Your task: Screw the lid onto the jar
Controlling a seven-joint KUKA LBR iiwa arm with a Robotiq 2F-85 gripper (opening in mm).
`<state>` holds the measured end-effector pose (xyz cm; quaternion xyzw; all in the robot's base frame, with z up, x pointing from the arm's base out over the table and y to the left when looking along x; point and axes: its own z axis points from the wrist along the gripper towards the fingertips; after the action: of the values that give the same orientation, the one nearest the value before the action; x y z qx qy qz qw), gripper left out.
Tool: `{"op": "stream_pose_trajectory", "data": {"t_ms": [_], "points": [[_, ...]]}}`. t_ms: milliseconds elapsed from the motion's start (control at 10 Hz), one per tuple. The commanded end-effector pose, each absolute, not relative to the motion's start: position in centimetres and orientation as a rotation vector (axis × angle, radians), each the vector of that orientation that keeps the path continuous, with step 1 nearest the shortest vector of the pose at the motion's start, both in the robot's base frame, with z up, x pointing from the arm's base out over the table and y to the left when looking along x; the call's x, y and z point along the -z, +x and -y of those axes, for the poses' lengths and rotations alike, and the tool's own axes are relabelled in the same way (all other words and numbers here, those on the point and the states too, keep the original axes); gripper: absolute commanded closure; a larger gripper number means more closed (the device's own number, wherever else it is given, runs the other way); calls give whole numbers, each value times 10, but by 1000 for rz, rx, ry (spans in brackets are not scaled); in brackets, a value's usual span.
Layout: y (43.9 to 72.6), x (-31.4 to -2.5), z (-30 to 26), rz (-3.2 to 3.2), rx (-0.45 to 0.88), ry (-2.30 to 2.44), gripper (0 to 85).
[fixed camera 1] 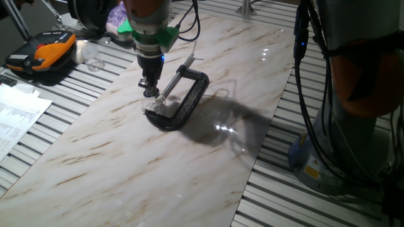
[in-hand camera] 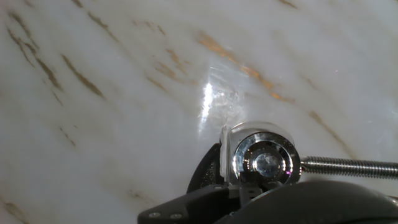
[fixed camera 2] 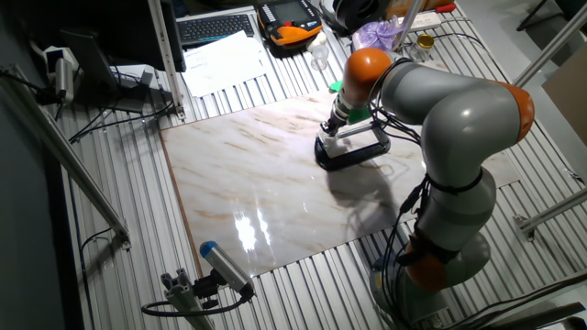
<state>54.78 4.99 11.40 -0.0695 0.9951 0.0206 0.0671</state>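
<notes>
The small clear jar (fixed camera 1: 153, 106) stands on the marble board (fixed camera 1: 126, 157), held in the black C-clamp (fixed camera 1: 189, 94). In the hand view the silvery lid (in-hand camera: 264, 160) sits on top of the jar (in-hand camera: 225, 155), shiny rim around a darker centre, with the clamp's steel screw rod (in-hand camera: 348, 167) running off to the right. My gripper (fixed camera 1: 149, 93) points straight down onto the jar's top, with its fingers close together just above the lid. The gripper also shows in the other fixed view (fixed camera 2: 332, 128), above the clamp (fixed camera 2: 353, 154). The lid shows small and dark on top of the jar in one fixed view.
An orange and black case (fixed camera 1: 41, 53), a clear cup (fixed camera 1: 95, 63) and papers (fixed camera 1: 16, 110) lie on the slatted table left of the board. My arm's base (fixed camera 1: 353, 145) stands at the right. A blue-tipped camera is mounted on a post off the board's near edge.
</notes>
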Motion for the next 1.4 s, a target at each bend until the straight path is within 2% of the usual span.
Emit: {"op": "stream_pose_trajectory", "data": {"t_ms": [0, 1300], "points": [[548, -114, -50, -2999, -60, -209, 850], [543, -108, -56, -2991, -49, -206, 850]]}}
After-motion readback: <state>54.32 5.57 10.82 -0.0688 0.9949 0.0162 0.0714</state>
